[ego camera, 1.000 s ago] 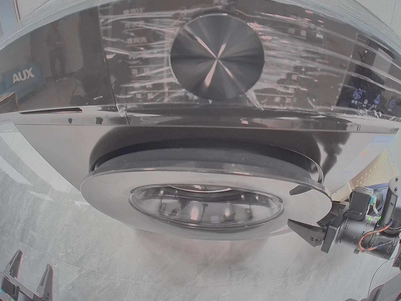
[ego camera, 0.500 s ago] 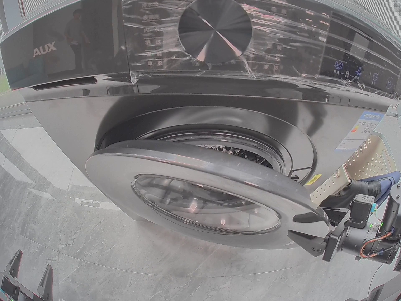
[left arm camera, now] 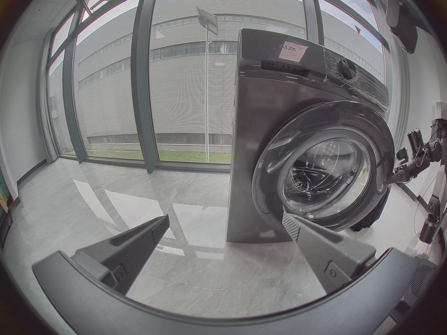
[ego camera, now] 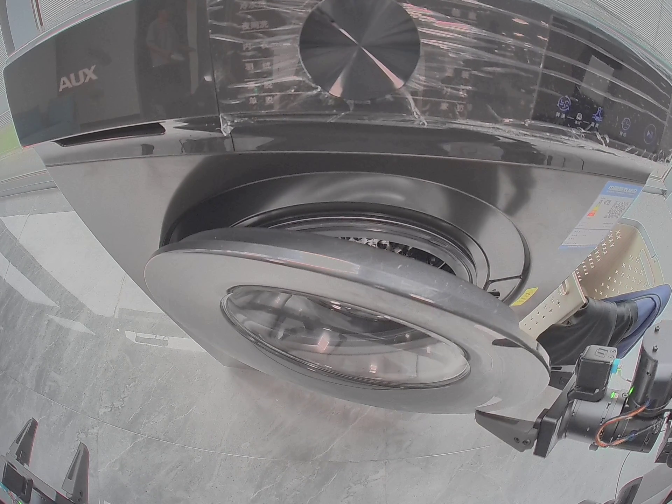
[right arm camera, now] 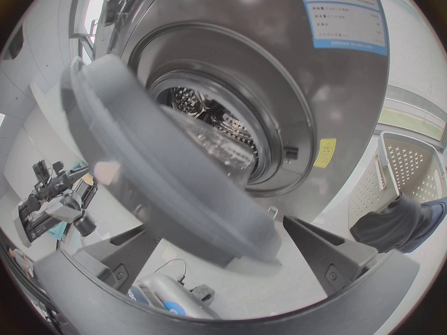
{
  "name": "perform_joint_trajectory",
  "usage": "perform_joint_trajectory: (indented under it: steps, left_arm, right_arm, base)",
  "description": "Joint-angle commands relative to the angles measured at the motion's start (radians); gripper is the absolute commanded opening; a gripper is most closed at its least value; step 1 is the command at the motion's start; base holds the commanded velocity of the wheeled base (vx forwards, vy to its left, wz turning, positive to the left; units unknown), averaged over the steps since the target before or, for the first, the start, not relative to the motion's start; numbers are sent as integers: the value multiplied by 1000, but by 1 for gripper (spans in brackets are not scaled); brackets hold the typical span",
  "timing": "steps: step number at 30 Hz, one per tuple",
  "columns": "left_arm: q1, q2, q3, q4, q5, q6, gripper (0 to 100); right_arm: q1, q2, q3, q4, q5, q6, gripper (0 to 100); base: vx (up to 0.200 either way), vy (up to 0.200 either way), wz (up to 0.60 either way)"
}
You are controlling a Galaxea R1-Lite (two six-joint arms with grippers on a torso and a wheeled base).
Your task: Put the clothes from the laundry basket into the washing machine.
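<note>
- The step in hand, as I judge it, is opening the door [ego camera: 189, 281] of the washing machine [ego camera: 126, 197]; no garment is being carried.
- The door stands partly swung out, hinged on the robot's left, with its free edge on the right. Behind it a slice of the drum [right arm camera: 205, 112] shows.
- The right gripper [right arm camera: 223, 243] is at that free edge, low on the door. Its jaws stand wide with the door's rim lying between them; they straddle the rim rather than clamp it.
- The left gripper [left arm camera: 223, 226] hangs low over the floor [ego camera: 140, 400], well apart from the machine, on the robot's left. Its jaws are wide too and hold nothing.
- The clothes are in the laundry basket [ego camera: 623, 267], which stands just beside the machine on the robot's right. A dark garment [ego camera: 588, 327] is draped over the basket's rim, with a blue one [ego camera: 651, 309] beside it.
- The gap looks too narrow for loading, so the next move calls for the door to swing further towards the robot's left until the drum mouth is open.
- After that the right arm, being nearest the basket, seems best placed to slip off the rim, reach the draped dark garment, and close on it.
- A risk: with the jaws this wide, the rim could slide out mid-swing.
</note>
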Motion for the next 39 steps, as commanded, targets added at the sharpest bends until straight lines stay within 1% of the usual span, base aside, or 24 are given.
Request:
perform_joint_trajectory:
  steps: [1, 6, 10, 14, 20, 24, 27, 29, 30, 31, 36, 39]
  left_arm:
    - [-1, -15, 15, 0, 1, 1, 100]
    - [0, -15, 15, 0, 1, 2, 100]
    - [-1, -15, 15, 0, -1, 7, 100]
    - [-5, -9, 15, 0, -1, 5, 100]
    - [-3, -9, 15, 0, -1, 5, 100]
    - [-3, -9, 15, 0, -1, 5, 100]
    - [-1, -12, 15, 0, -1, 4, 100]
    - [-1, -12, 15, 0, -1, -1, 100]
    - [-1, -12, 15, 0, -1, -1, 100]
    - [-1, -12, 15, 0, -1, 1, 100]
    - [-1, -12, 15, 0, -1, 4, 100]
    - [-1, -10, 15, 0, -1, 5, 100]
  right_arm:
    - [26, -12, 41, -1, 4, 2, 100]
    - [26, -12, 47, -3, 4, 5, 100]
    - [25, 5, 29, -3, 1, 3, 100]
    - [23, 25, 26, -4, 1, 3, 100]
    - [26, 20, 39, -3, 1, 9, 100]
    - [13, -14, 52, -3, 0, 9, 100]
    - [11, -63, 61, -1, 3, 20, 100]
    - [11, -78, 73, -3, 7, 46, 100]
    - [11, -78, 76, -3, 7, 51, 100]
    - [5, -80, 81, -4, 9, 86, 100]
    - [-27, -101, 96, -3, 10, 94, 100]
    - [-29, -104, 108, -4, 12, 95, 100]
  base:
    - [0, 0, 0]
    - [0, 0, 0]
    - [0, 0, 0]
    - [0, 0, 0]
    - [0, 0, 0]
    - [0, 0, 0]
    - [0, 0, 0]
    - [0, 0, 0]
    - [0, 0, 0]
    - [0, 0, 0]
    - [0, 0, 0]
    - [0, 0, 0]
